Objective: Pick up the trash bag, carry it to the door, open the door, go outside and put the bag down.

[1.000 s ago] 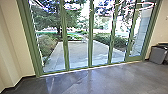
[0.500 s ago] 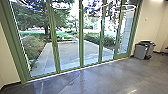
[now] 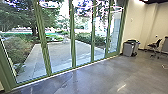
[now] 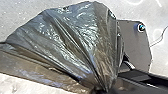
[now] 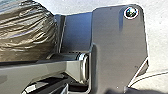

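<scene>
Trash bag (image 4: 82,42) is being clamped at its gathered folds by the left hand (image 4: 103,90), near the robot's dark plate (image 4: 136,45); spilling is presumably being prevented thus. Right hand's state: cannot be told.

You are viewing a grey floor (image 3: 100,77), its surface showing pale streaks of reflected light. Grey bins (image 3: 127,49) are standing upright on it, close together; a dark chair (image 3: 155,45) is resting to their right.
</scene>
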